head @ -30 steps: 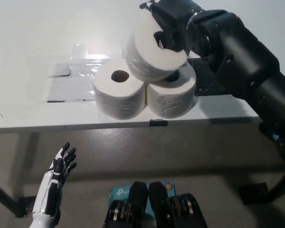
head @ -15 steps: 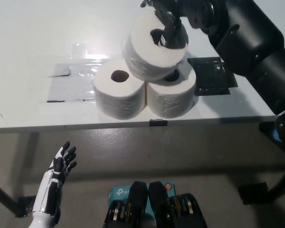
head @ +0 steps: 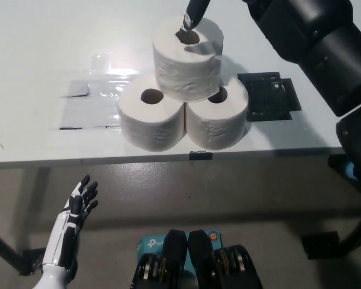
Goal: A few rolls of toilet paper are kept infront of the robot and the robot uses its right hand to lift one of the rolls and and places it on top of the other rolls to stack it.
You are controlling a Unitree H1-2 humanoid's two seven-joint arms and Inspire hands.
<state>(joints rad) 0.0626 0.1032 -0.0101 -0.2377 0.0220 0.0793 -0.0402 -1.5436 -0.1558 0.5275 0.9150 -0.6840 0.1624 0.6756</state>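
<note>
Stacking looks nearly finished: the top roll (head: 188, 59) sits upright across the seam between the left roll (head: 151, 119) and the right roll (head: 217, 118), so both carry it. Only a fingertip of the right robot hand (head: 191, 16) shows, poking at the top roll's core hole; whether its fingers grip or spread, I cannot tell. The left robot hand (head: 77, 205) idles in front of the desk (head: 36, 78), fingers apart, holding nothing.

- We see three white toilet paper rolls (head: 186, 57) of soft, matt paper.
- The white table top (head: 42, 48) looks smooth, a bit shiny.
- A clear plastic sheet (head: 90, 99) on it is glossy.
- The black right arm (head: 313, 36) looks like smooth, hard plastic.
</note>
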